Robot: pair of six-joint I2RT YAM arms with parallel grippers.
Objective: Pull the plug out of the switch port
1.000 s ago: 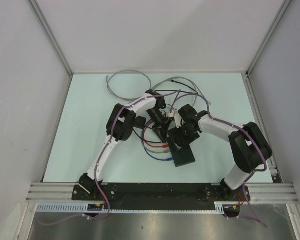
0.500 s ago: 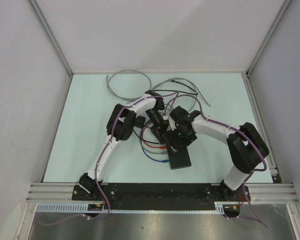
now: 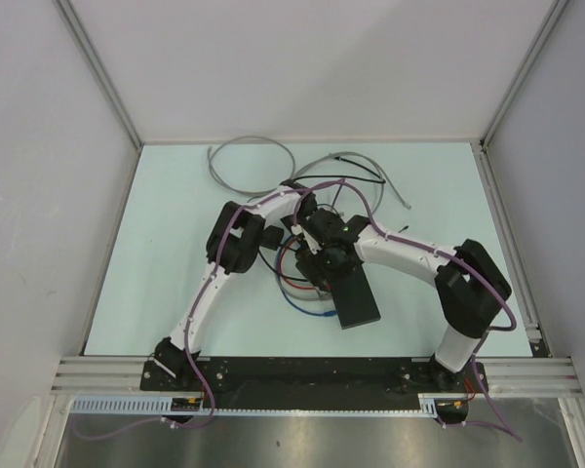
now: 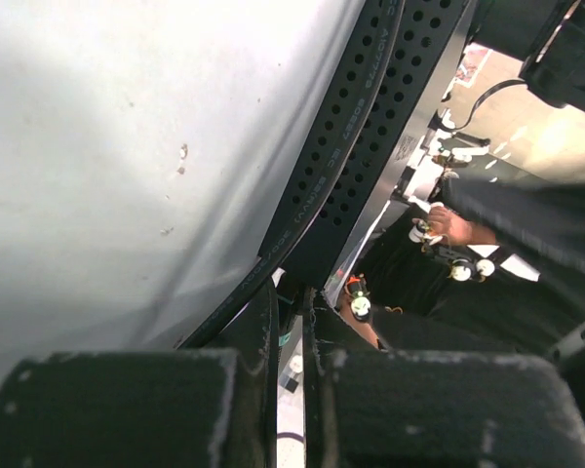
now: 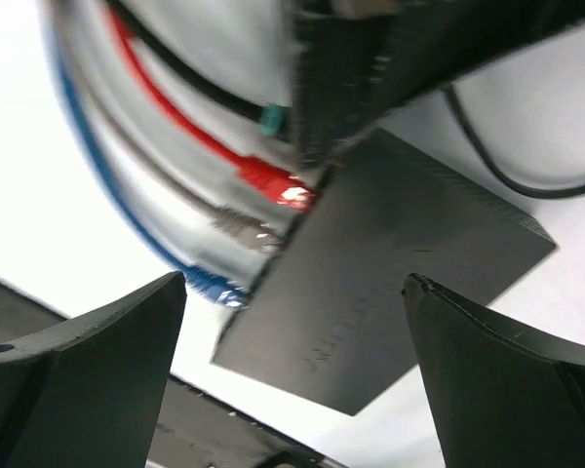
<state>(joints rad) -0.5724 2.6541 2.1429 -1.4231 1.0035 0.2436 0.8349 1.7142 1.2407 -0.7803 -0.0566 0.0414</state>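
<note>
The flat black switch lies on the table and fills the middle of the right wrist view. Red, grey, blue and green plugs sit along its near-left edge. My left gripper reaches that edge; its fingers are shut together, beside the green plug. My right gripper hovers above the switch, jaws wide open and empty.
Red and blue cables loop left of the switch. Grey cables lie at the back of the table. A black printed cable runs beside the left fingers. The two wrists are very close together.
The right arm has swung left, bringing its gripper from the switch's right side up against the left gripper. The switch has shifted slightly. The left arm has barely moved.
</note>
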